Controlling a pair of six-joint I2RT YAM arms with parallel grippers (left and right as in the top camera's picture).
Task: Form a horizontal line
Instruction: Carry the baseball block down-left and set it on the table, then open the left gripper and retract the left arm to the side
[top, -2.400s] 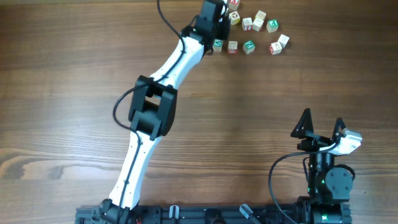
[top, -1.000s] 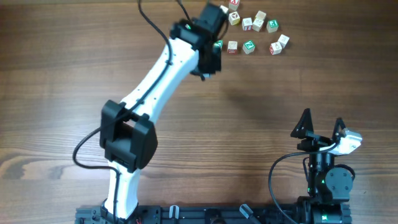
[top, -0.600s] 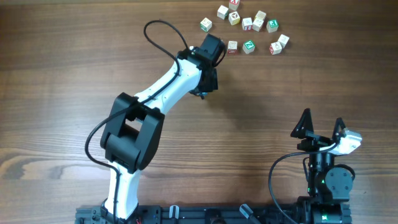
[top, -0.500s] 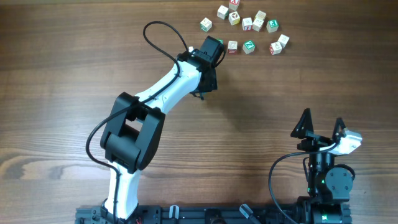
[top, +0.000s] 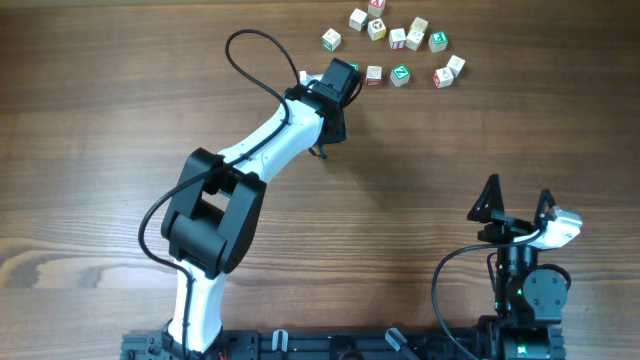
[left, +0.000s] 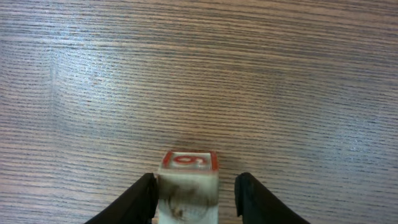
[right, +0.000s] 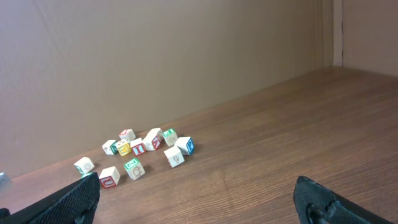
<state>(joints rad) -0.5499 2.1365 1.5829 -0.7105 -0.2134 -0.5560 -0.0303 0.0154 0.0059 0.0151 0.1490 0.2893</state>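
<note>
- Since the earliest overhead picture, the left arm (top: 262, 140) has drawn back from the far cluster of cubes to the left end of the short row. Two cubes that it covered then now lie in the open. Over the last half second the arm has hardly shifted.
- Left claw (left: 196, 177): its jaws are parted and the grip is released. A red-lettered cube (left: 188, 186) stands on the desk (left: 199, 74) between the fingers. It sits close against the finger (left: 134, 199) on the left of the wrist picture, with a clear gap to the other finger.
- From overhead this cube cannot be seen, because the claw covers it.
- Horizontal line (top: 375, 75): it lies near the far edge of the desk, just right of the left claw. From left to right it shows a green-faced cube partly under the claw, a red-marked cube and another green-faced cube, set side by side in a level row. Whether their edges touch cannot be told at this size.
- A pair of cubes (top: 449, 71) sits further right, apart from the row. A loose cluster (top: 405, 35) lies beyond the row.
- Right claw (top: 517, 190): its fingers are spread wide and hold nothing. It stands at the near right of the desk, well apart from every cube.
</note>
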